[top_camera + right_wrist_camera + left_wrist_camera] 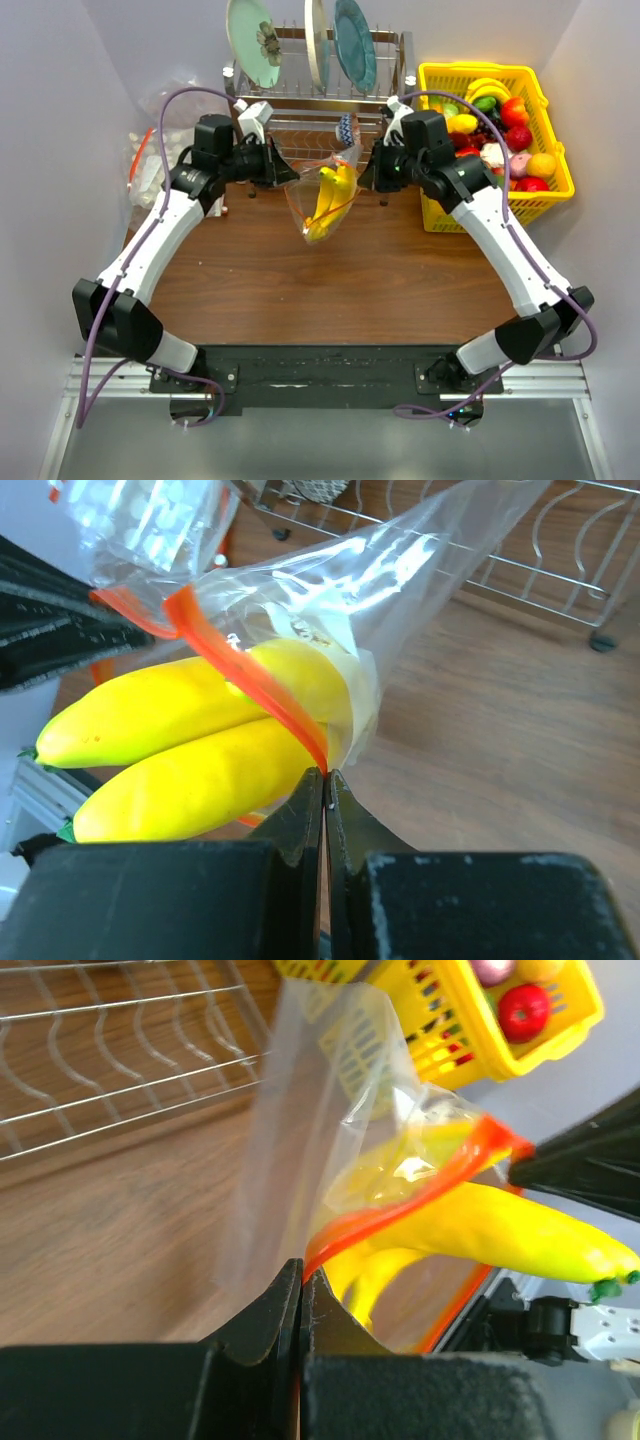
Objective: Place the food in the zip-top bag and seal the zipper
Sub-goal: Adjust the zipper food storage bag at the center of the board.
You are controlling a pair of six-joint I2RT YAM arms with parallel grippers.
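Observation:
The clear zip-top bag (312,205) hangs above the wooden table between my two grippers, with a yellow banana bunch (331,193) inside it. My left gripper (292,178) is shut on the red zipper (400,1208) at one end of the mouth, jaws pinched together (302,1272). My right gripper (362,174) is shut on the zipper (243,672) at the other end (325,776). The bananas (180,755) lie just behind the strip, and the banana bunch (520,1232) pokes out past it in the left wrist view. More food, red, orange and green fruits, fills the yellow basket (478,72).
A wire dish rack (310,105) with plates (254,40) stands at the back, just behind the bag. The yellow basket sits at the back right. A larger clear bag of pale lumps (150,150) lies at the back left, behind my left arm.

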